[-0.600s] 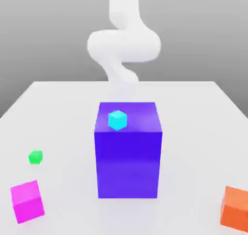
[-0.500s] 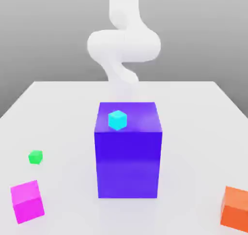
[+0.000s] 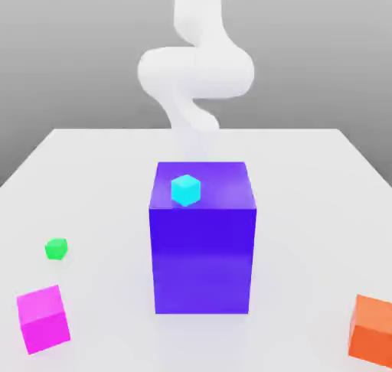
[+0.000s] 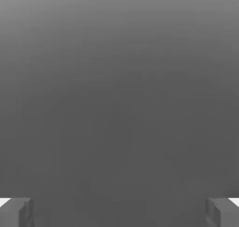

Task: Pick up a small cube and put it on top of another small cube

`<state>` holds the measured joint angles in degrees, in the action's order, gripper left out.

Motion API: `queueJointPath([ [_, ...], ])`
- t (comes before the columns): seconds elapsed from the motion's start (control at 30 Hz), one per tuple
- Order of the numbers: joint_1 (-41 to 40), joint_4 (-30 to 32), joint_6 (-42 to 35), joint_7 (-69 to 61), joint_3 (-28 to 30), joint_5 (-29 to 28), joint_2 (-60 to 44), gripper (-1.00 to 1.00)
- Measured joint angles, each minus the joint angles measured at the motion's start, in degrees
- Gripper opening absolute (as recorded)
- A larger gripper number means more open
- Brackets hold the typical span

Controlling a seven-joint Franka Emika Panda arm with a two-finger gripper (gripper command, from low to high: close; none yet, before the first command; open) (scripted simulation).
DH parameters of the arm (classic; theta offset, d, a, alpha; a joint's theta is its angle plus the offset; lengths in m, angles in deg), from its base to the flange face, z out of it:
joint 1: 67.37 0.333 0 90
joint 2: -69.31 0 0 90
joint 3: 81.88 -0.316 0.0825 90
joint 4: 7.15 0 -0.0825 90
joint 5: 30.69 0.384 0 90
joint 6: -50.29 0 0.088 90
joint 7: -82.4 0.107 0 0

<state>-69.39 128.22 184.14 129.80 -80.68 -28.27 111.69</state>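
In the exterior view, the white bench carried five items. The magenta cube sat on the bench surface at the front corner on the exterior view's left, resting flat and slightly turned. The tiny green cube stood on the bench farther back along the same side, near the magenta cube but clearly apart from it, with bare surface between them. A tall blue-purple block stood upright in the middle of the bench, and a tiny cyan cube rested on its top face, toward the top's left part. An orange cube sat at the front corner on the exterior view's right, partly cut off by the frame edge. The white arm rose behind the block near the bench's far edge, bent back over itself, well apart from all the cubes. In the hand view, the gripper faced a plain grey background, and its two fingertips appeared at opposite sides of the frame, spread wide with nothing held between them.
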Motion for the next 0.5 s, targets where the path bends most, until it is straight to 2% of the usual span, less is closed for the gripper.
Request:
queueJointPath([
  [0.2,-1.14,2.2,1.05,1.39,0.47,0.18,-1.09,0.0],
  [0.37,-8.25,11.38,7.16,9.33,2.03,-0.9,-8.96,0.0],
  [0.43,-9.89,13.41,10.1,13.27,3.68,-2.49,-14.21,0.0],
  [0.5,-9.89,13.41,10.1,13.27,3.68,-2.49,-14.21,0.0],
])
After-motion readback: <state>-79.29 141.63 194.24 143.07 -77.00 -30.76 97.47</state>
